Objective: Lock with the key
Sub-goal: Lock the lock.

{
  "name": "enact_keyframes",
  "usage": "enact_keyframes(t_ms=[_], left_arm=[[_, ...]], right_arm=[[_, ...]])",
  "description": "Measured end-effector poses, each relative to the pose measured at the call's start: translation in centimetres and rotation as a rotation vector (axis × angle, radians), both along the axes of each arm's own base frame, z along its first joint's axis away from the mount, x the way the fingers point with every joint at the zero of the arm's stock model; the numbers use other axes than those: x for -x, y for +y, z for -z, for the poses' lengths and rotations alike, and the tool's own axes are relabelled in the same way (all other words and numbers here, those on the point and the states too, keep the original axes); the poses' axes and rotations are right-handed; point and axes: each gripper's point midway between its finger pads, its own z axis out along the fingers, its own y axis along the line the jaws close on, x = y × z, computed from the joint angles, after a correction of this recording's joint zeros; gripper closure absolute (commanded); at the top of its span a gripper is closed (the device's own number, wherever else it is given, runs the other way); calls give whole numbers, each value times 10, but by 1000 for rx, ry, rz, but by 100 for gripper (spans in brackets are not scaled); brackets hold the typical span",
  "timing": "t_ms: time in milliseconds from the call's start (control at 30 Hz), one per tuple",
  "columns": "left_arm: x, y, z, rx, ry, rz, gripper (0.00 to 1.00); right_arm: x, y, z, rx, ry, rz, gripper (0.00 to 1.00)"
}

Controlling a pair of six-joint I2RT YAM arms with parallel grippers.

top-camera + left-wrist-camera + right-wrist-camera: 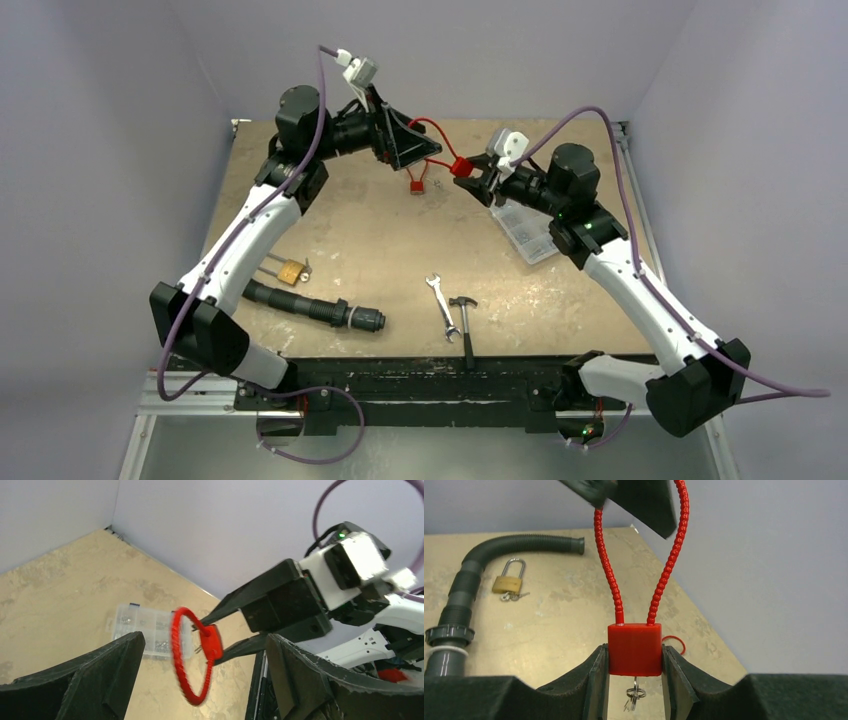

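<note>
Red cable lock (634, 649) is up in the air over the table's (380, 260) far side, body clamped tight in R gripper (474, 172), keys (634, 698) lying on the table below. Its cable loop (186, 655) sits btwn L gripper's (430, 150) fingers, which I see spread apart, not pinching.

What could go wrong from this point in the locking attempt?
1. The lock is up in the air, pinched only at its sides by the right jaws. Twisting the key may spin it or make it slip free.
2. The key lies on the table, well below those jaws. The left jaws, open on either side of the cable loop, would likely crowd or bump the right jaws when bringing it to the lock.
</note>
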Motion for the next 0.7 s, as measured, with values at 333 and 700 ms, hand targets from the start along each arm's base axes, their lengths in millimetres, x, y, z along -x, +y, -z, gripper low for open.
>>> enact_keyframes(t_ms=[333, 700], left_arm=[[-25, 5, 38, -53, 139, 15, 29], [-15, -4, 55, -67, 238, 117, 57]], right_arm=[[16, -1, 22, 117, -3, -77, 100], [14, 2, 27, 160, 7, -103, 100]])
